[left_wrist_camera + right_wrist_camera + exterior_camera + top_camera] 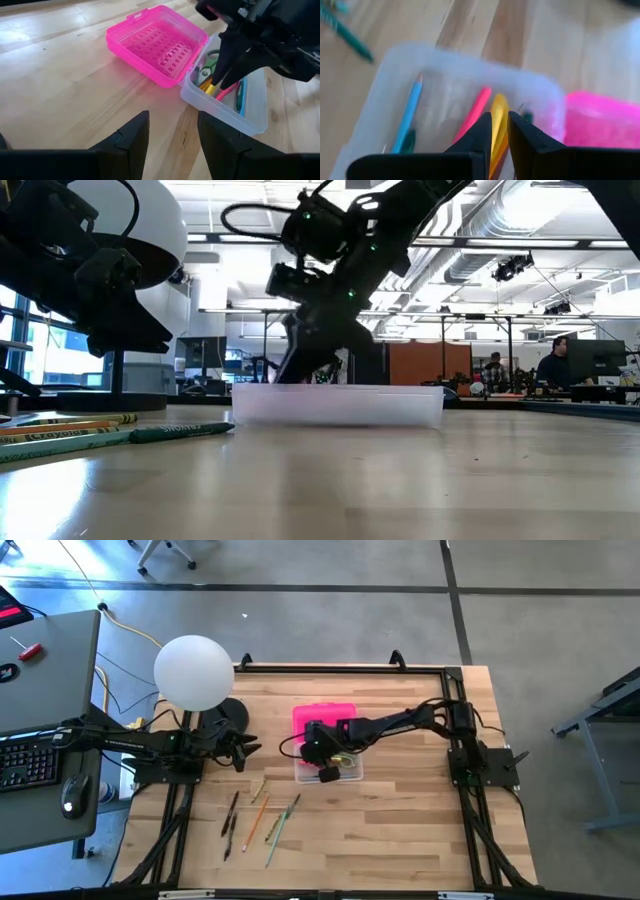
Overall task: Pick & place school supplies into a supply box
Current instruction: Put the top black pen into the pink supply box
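Midway through the packing job, our right gripper [498, 131] reaches down into the supply box [349, 772] at the middle of the table, its fingers nearly closed around a yellow pencil [498, 112] that it seems to be setting among the items already inside: a pink pencil [475, 111], a blue pencil [409, 112] and the green-handled scissors [210, 64]. The box stands open, its pink lid [159, 45] folded flat on the far side. We judge the task partly done, since a scatter of loose pencils [262, 813] is not yet collected from the wood, lying near the table's front edge and close to the box. Our left gripper [171, 141] waits at the table's left side, facing the box, its fingers partly open and holding nothing. The pencils lying flat may be awkward to pinch.
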Tool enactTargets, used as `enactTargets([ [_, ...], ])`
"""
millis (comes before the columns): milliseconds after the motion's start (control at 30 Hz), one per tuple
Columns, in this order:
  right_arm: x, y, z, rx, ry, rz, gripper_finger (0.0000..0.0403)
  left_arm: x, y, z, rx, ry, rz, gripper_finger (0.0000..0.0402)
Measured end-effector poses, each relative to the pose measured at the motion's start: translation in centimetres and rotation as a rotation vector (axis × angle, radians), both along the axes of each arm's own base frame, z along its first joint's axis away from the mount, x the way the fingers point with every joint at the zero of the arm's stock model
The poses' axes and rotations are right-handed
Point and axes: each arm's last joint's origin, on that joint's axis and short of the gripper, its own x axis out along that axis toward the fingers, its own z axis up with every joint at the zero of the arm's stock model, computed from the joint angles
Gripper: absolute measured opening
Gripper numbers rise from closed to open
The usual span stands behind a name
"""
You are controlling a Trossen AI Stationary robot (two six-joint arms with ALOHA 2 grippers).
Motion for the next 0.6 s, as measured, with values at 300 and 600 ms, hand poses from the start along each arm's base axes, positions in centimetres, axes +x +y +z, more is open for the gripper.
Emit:
enactTargets([
  [300,0.9,2.3,1.6,-0.010,-0.152,0.051,0.0041,0.3,-0.2,1.2,-0.044,-0.048,-0.067,0.0198],
  [600,0.8,4.0,2.8,-0.017,-0.202,0.098,0.0042,0.8,-0.8,7.4,-0.099,-0.166,-0.273,0.0198],
])
